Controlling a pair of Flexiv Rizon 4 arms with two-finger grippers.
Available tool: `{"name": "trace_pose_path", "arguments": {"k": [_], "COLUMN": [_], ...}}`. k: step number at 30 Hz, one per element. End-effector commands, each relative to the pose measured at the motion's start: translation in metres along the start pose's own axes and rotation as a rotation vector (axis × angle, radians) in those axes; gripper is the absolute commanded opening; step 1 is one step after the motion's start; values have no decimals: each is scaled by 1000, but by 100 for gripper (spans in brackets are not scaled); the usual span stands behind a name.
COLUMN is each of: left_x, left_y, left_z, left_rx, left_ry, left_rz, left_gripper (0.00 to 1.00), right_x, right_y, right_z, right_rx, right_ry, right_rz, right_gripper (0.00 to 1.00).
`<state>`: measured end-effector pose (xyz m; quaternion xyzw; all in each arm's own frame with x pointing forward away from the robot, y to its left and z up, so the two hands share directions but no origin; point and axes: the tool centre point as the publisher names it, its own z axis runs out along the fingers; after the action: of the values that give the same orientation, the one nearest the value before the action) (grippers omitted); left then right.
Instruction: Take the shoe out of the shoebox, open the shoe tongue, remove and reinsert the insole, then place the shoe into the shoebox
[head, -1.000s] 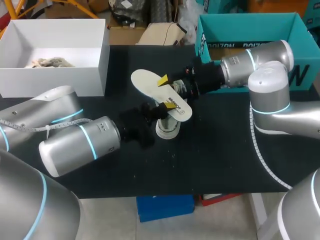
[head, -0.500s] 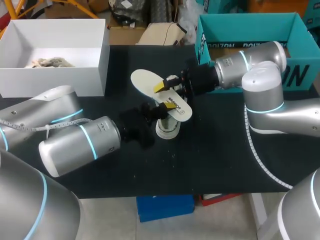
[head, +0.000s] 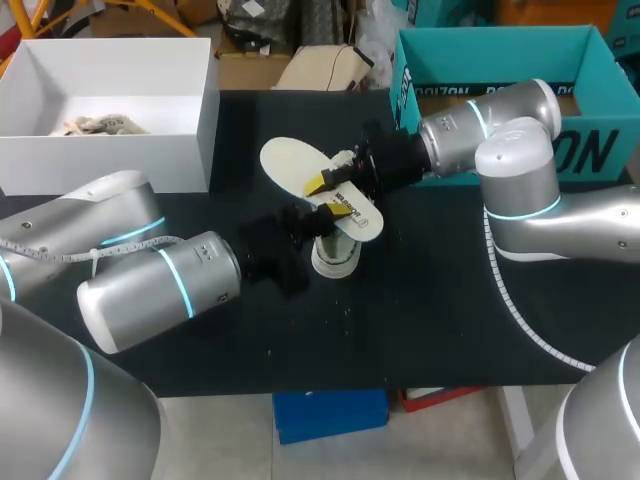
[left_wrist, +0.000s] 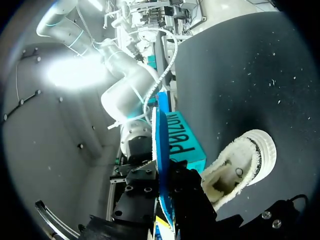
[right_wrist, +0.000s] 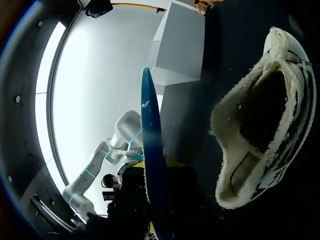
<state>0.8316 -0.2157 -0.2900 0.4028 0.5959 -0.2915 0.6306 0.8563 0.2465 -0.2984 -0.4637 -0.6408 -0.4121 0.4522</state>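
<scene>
A cream oval foam insole (head: 300, 165), blue beneath, lies diagonally, one end toward the far-left white box (head: 190, 120). The left gripper (head: 338, 212) pinches it. The right gripper pinches it too. A white fleecy shoe (head: 335, 258) sits below.

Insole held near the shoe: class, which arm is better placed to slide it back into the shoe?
Probably right. The left gripper holds the insole edge-on, close beside the shoe and its open mouth; the right gripper also holds it close beside the shoe, with a fuller view of the mouth.
</scene>
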Motion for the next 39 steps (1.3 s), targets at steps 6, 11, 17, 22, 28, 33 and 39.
{"name": "trace_pose_path", "arguments": {"k": [6,11,17,22,28,33,39], "left_x": [9,2,-13,-15,-13,-13,-14], "left_y": [-1,-6,-10,-16,-16,-16,-14], "left_z": [6,0,-17,-36,-43,-43,-42], "left_rx": [881,868,822,763,715,715,708], "left_ry": [-85,11,113,302,411,411,391], "left_rz": [-18,-68,-101,-208,-228,-228,-261], "left_gripper": [100,100,100,100,100,100,100], "right_x": [0,0,0,0,0,0,0], "right_y": [2,2,2,2,2,2,2], "right_z": [1,1,1,1,1,1,1], "right_rx": [0,0,0,0,0,0,0], "right_ry": [0,0,0,0,0,0,0], "right_rz": [0,0,0,0,0,0,0], "right_gripper": [0,0,0,0,0,0,0]}}
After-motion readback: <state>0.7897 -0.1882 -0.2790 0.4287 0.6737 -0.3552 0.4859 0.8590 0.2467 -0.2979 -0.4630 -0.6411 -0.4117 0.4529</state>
